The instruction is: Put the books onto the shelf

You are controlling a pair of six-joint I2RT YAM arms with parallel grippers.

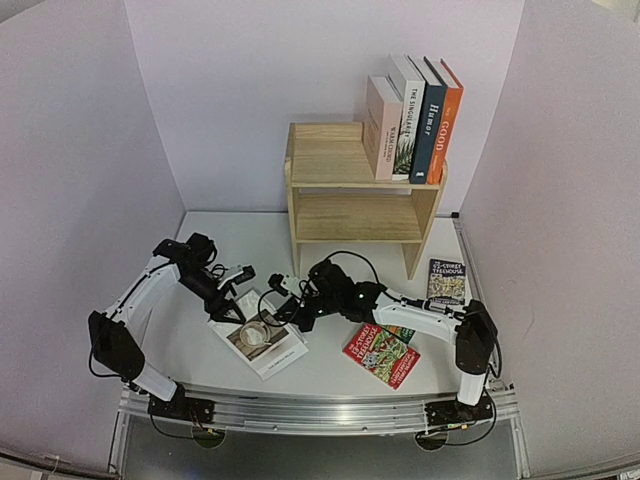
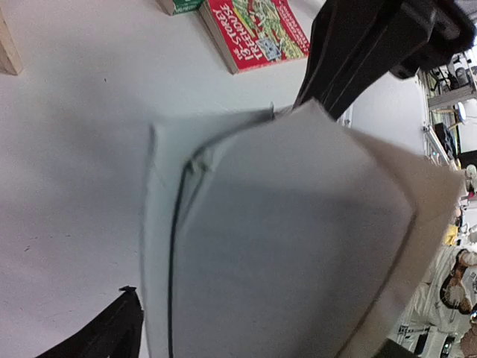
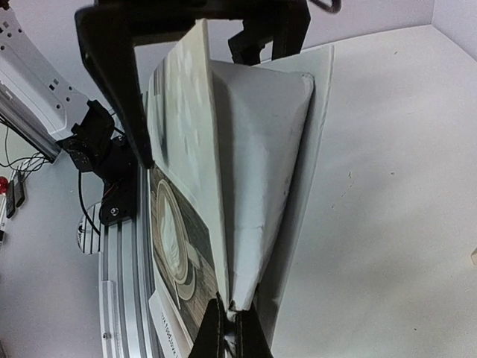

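A white book with a latte picture lies near the front edge, one end raised and its pages fanned. My right gripper is shut on its corner, seen close up with the fingertips pinching the cover. My left gripper stands open astride the far end, one finger by the cover. In the left wrist view the book fills the space between the left gripper's jaws. The shelf holds several upright books on top, among them navy "Humor" and orange "GOOD".
A red illustrated paperback lies on a green one at front right; the red one also shows in the left wrist view. A dark "Treehouse" paperback lies by the shelf's right foot. Pale lavender walls enclose the table.
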